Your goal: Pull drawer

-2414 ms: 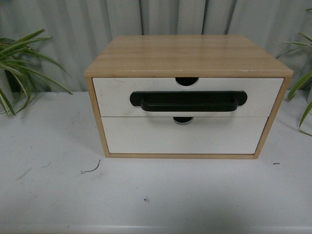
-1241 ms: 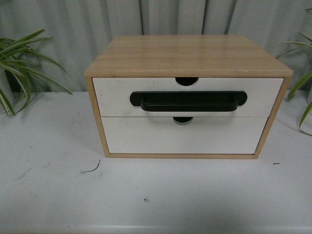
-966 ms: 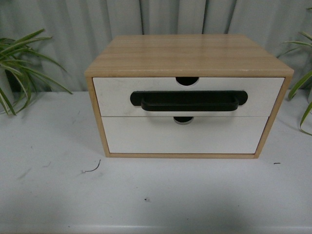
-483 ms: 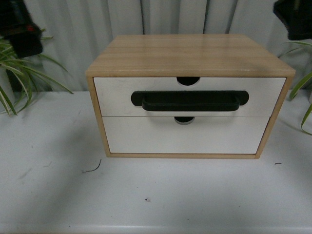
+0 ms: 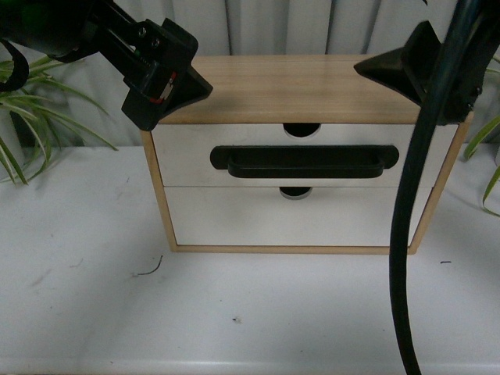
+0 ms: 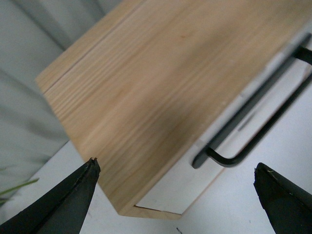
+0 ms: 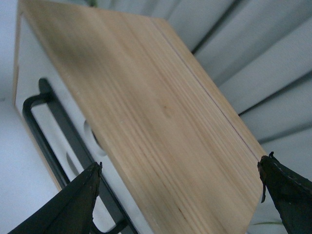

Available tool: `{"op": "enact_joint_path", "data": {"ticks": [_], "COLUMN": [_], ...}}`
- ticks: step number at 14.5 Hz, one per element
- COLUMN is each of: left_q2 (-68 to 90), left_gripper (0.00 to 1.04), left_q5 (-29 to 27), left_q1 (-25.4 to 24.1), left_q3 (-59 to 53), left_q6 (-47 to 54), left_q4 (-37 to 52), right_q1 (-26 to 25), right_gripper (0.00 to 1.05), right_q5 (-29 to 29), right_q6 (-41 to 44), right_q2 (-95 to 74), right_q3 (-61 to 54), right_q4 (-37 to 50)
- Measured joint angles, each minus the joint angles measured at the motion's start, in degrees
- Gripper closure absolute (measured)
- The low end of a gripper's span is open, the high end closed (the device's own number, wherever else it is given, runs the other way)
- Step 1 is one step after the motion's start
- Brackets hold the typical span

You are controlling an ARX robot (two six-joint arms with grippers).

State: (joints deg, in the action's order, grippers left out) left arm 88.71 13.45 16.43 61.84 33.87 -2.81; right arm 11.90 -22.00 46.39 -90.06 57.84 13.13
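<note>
The drawer (image 5: 187,156) is the upper one of a light wood cabinet (image 5: 297,86). It has a white front, a long black bar handle (image 5: 303,162) and a half-round notch (image 5: 301,129), and it sits flush and shut. My left gripper (image 5: 176,78) hovers open above the cabinet's top left corner. My right gripper (image 5: 391,66) hovers open above the top right corner. Neither touches anything. In the left wrist view the left gripper (image 6: 176,165) spans the cabinet's corner, with the handle (image 6: 253,126) beyond. In the right wrist view the right gripper (image 7: 180,162) is over the wood top (image 7: 146,97), beside the handle (image 7: 53,131).
Below the drawer is a plain white drawer front (image 5: 289,219) without a handle. The cabinet stands on a white table (image 5: 250,312) before a grey curtain (image 5: 258,23). Green plants flank it at left (image 5: 31,117) and right (image 5: 484,133). My right arm's black cable (image 5: 406,234) hangs before the cabinet's right side.
Both arms have come into view from the upper corners and moved down and inward to the cabinet's top corners. The drawer has stayed shut.
</note>
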Motion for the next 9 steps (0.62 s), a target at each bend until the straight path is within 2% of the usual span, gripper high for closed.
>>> {"op": "enact_joint_path", "data": {"ticks": [3, 5, 8, 9], "left_q2": [2.84, 5.35, 8.96, 9.97], "left_gripper": [0.07, 0.07, 0.07, 0.07], "left_q5": [2.91, 2.95, 0.9, 0.26], "left_q1": [3.04, 5.84, 8.66, 9.25], "left_q3": [6.75, 10.4, 14.08, 14.99], "left_q6": [11.91, 17.46, 19.08, 19.04], "left_q4": [-16.04, -26.45, -28.92, -28.68], "right_q1": [-1.25, -2.71, -3.8, -3.85], "right_gripper": [0.06, 0.06, 0.06, 0.06], "right_q5": [-4.2, -4.52, -5.27, -5.29], "right_q6": [20.5, 34.73, 47.89, 49.9], "right_q2": [-0.68, -2.32, -3.69, -4.13], "right_q3": [3.21, 4.33, 4.79, 4.79], "right_q4": [-12.61, -18.08, -24.0, -23.96]}}
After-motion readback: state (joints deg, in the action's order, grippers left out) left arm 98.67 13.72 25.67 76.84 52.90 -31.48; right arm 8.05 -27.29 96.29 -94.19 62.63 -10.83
